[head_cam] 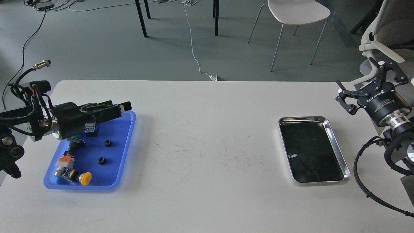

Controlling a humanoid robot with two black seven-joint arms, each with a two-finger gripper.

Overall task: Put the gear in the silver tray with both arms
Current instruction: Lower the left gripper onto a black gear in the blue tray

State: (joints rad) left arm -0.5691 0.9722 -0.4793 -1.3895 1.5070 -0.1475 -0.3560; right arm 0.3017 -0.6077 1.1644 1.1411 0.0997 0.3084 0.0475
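Two small black gears lie in the blue plastic tray at the table's left. The silver tray lies at the right with nothing in it. My left gripper points right, high over the blue tray's far edge, above and behind the gears. It is seen side-on with its fingers wide open, and it is empty. My right gripper is open and empty, raised over the table's right edge beyond the silver tray.
The blue tray also holds push-button switches, among them a yellow one, a green one and an orange-and-white part. A white chair and an office chair stand past the table's far edge.
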